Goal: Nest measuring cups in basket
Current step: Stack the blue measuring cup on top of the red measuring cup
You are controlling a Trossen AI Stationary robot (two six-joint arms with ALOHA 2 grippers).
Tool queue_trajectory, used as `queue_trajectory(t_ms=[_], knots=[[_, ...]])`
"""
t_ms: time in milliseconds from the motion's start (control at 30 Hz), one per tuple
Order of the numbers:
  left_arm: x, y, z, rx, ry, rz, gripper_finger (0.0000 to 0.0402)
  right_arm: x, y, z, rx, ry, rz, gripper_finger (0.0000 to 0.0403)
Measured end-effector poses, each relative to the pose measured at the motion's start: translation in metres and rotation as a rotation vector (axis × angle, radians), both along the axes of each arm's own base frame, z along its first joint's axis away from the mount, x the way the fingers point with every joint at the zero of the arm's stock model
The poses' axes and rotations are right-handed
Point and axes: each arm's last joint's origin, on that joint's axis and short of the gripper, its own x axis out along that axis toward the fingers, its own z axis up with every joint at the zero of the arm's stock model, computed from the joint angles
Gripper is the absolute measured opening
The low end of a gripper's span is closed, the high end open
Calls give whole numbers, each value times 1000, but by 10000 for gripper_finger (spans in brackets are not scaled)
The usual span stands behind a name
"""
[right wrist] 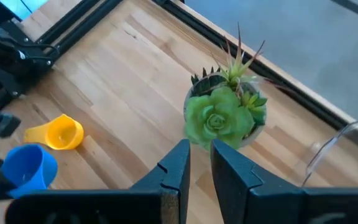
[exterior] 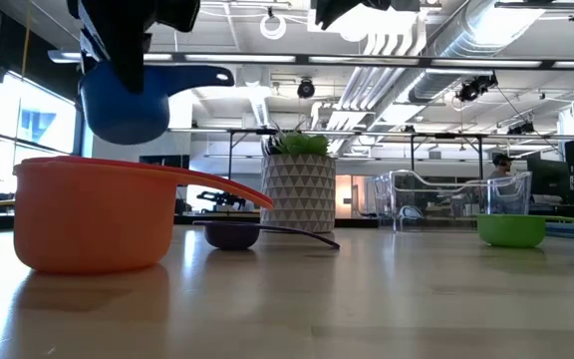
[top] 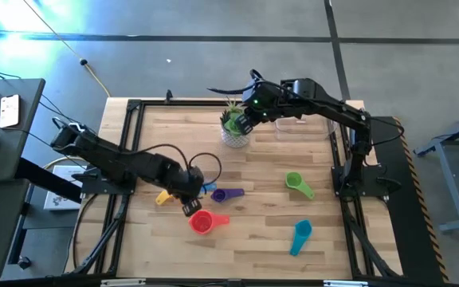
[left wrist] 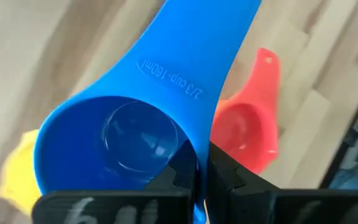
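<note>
My left gripper (top: 190,199) is shut on the blue measuring cup (exterior: 123,105), which hangs above the near left part of the table. Around it on the wood lie the yellow cup (top: 163,197), the purple cup (top: 228,194) and the red-pink cup (top: 205,222). The green cup (top: 297,184) and the teal cup (top: 301,237) lie farther right. The clear basket (exterior: 451,199) stands at the far right beside the plant pot. My right gripper (right wrist: 199,163) hovers above the pot with a narrow gap between its fingers and nothing in it. My left gripper pinches the blue cup's bowl wall at the rim (left wrist: 196,163), beside the root of the handle. One finger (left wrist: 178,180) is inside the bowl and the other (left wrist: 229,179) outside. The fingers come from above, slanting down. The cup is lifted clear, mouth up, handle (exterior: 202,76) about level.
A white patterned pot with a green plant (top: 233,127) stands at the far middle, under my right gripper. A black frame (top: 134,108) runs around the table's edges. Bare wood lies between the green cup and the basket.
</note>
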Motion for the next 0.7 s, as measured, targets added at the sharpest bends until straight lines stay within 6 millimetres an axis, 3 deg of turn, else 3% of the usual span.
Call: queue_trajectory(t_ms=[367,700], knots=[[-3,-29,0,-81,-28,50,3,0,5,-1,47,-22,-62,55],[2,-40,27,-93,-132,68,3,0,5,-1,68,-34,-92,55]])
